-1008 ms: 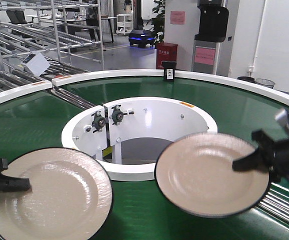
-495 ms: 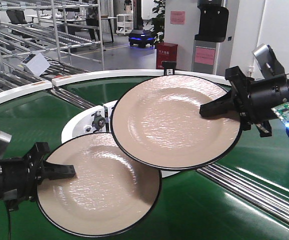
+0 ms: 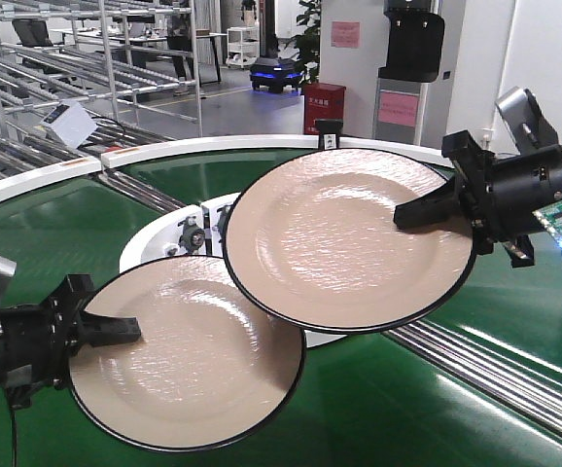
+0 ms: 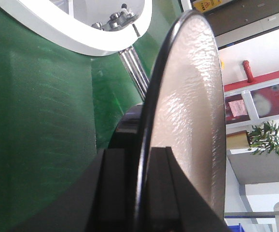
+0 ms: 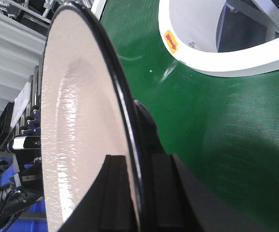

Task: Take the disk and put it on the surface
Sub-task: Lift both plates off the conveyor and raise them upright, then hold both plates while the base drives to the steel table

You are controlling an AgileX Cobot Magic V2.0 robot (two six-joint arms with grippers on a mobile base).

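1. Disks, two of them, are in my grip, one in each hand. Both are round beige plates with a thin black rim.
2. My left hand (image 3: 114, 331) is clamped on the left edge of the left disk (image 3: 189, 365). In the left wrist view the black rim runs between my two dark fingers (image 4: 111, 188), one pressed to each face, with only the plate's thickness between them.
3. The left disk sits low at the near left of the front view, over the green belt (image 3: 48, 229), its beige face tilted up toward the camera. I cannot tell whether its lower rim clears the belt.
4. My right hand (image 3: 409, 214) is closed the same way on the right edge of the right disk (image 3: 344, 238). The right wrist view shows that rim pinched between my fingers (image 5: 115, 193), with the glossy face to one side and the belt beyond it.
5. The right disk is held higher, above the belt and in front of the white ring (image 3: 145, 255) at the belt's middle, and it too faces the camera.
6. In the front view the right disk's lower left edge overlaps the upper right edge of the left disk. I cannot tell whether the two touch there.
7. Steel rollers (image 3: 485, 365) run across the belt below my right hand, apart from both disks.
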